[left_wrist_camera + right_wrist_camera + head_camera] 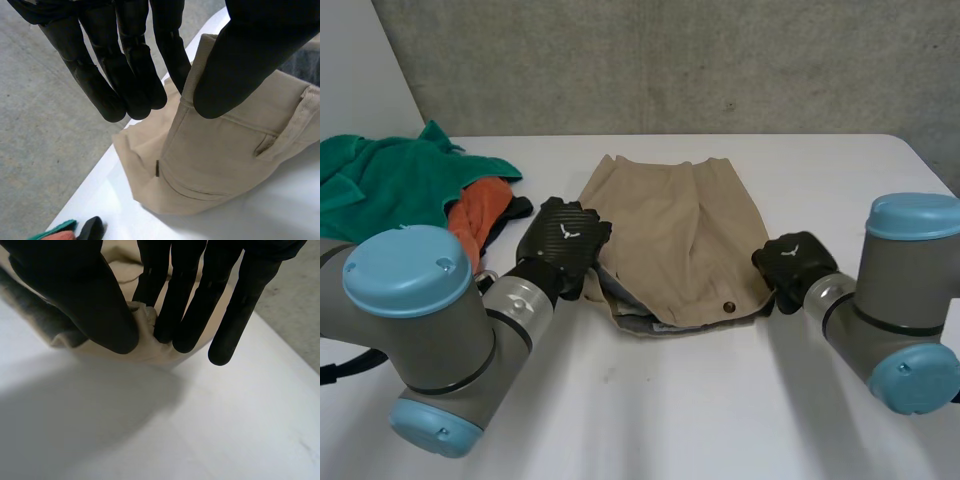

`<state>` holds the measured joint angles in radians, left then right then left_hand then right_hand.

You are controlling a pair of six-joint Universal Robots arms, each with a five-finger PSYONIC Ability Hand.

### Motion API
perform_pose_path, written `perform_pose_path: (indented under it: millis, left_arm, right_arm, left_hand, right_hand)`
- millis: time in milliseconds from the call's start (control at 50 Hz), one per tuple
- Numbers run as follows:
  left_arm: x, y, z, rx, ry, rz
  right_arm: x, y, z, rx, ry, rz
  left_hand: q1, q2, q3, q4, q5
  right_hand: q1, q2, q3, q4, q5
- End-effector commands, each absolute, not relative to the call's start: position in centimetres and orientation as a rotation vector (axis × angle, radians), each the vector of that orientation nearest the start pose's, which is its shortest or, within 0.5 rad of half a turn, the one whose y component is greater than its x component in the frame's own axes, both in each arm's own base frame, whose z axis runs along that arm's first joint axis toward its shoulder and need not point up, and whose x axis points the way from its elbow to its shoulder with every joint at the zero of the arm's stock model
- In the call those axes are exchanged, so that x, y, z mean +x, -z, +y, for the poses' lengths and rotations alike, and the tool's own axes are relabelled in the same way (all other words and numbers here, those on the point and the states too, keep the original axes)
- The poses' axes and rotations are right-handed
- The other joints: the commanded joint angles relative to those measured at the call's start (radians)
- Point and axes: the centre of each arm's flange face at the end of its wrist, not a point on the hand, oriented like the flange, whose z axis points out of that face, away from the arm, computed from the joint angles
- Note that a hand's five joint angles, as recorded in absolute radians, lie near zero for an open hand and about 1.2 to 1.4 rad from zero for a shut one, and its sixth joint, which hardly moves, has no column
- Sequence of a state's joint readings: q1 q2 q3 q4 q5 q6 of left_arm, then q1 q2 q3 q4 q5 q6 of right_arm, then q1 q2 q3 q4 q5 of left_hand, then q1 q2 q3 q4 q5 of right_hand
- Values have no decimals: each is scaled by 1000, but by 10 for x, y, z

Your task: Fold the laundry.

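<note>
Surface: white table (650,400), grey concrete wall (670,60) behind.
Far left: green cloth (380,180) heaped, orange cloth (480,215) against it.
Left hand (563,240): at the waistband's left end; thumb and nearest finger nip its edge, the other fingers straight.
Centre: beige shorts (680,230), waistband held up off the table toward the robot.
Right hand (792,262): at the waistband's right end; thumb and fingers pinch a bunched fold.

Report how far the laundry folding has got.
Done: the tan garment is not yet laid flat on the table. In hand: the left hand and right hand each pinch an end of its waistband. Left: laying it flat and folding it, then the crumpled green cloth and orange cloth beside it.
</note>
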<state>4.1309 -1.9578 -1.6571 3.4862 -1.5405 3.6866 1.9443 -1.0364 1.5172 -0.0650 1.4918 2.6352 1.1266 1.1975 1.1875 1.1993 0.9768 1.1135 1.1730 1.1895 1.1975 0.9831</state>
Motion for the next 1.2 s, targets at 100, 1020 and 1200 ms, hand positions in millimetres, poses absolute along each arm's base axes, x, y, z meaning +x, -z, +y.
perform_pose_path:
  millis: [100,1020,1200]
  left_arm:
    - [-338,-213,-188,1396,2148,2057]
    - [-361,-244,-310,1134,2273,2053]
    - [-365,-197,-337,1334,2161,2110]
  right_arm:
    - [232,-185,-336,-974,2070,2230]
    - [185,-272,-310,-733,1866,2547]
    - [173,-291,-304,-897,2033,2599]
  left_hand:
    - [270,199,209,197,245]
    - [-952,-1023,-1013,-1025,-977]
    - [-952,-1023,-1013,-1025,-977]
  right_hand:
    - [283,223,207,199,239]
    - [-939,-998,-1015,-1023,-983]
    - [-848,-908,-924,-932,-892]
